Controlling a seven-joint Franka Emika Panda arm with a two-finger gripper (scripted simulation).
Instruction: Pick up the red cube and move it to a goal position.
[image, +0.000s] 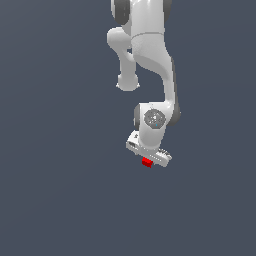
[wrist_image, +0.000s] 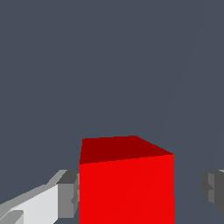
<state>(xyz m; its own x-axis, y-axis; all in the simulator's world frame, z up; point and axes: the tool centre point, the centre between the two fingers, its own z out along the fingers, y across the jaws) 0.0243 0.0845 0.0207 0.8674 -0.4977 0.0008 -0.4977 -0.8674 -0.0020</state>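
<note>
The red cube (image: 147, 162) shows as a tiny bright-red block just under the white hand in the exterior view, a little below the picture's middle. In the wrist view the red cube (wrist_image: 127, 183) stands between the two grey fingers. My gripper (image: 148, 159) is open and straddles the cube. In the wrist view my gripper (wrist_image: 140, 192) has one finger pad (wrist_image: 69, 192) right against a cube face, while the other finger pad (wrist_image: 213, 188) stands apart from the cube with a visible gap. The cube's underside is out of view.
The white arm (image: 150, 55) reaches down from the top of the exterior view. A plain dark grey-blue surface (image: 60, 190) lies all around. No other objects show.
</note>
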